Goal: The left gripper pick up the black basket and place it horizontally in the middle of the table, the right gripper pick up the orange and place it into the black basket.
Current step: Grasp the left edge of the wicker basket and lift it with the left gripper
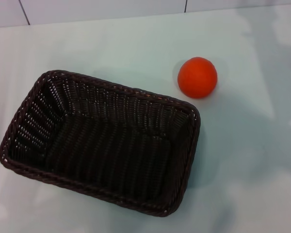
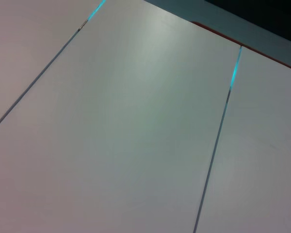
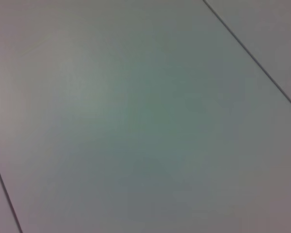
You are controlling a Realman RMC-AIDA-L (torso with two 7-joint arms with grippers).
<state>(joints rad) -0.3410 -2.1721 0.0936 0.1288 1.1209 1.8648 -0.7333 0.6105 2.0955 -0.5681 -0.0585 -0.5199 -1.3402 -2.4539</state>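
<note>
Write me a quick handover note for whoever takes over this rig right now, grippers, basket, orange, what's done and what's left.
Grippers: neither the left nor the right one appears in any view; both wrist cameras show only bare pale panels.
Black basket: empty, lying skewed on the table, left of centre in the head view.
Orange: on the table beyond the basket's far right corner, apart from it.
Done: nothing visible yet.
Left: left gripper sets the basket horizontally mid-table; right gripper puts the orange in.

No legible text, label, brand or number — not on any surface in view.
</note>
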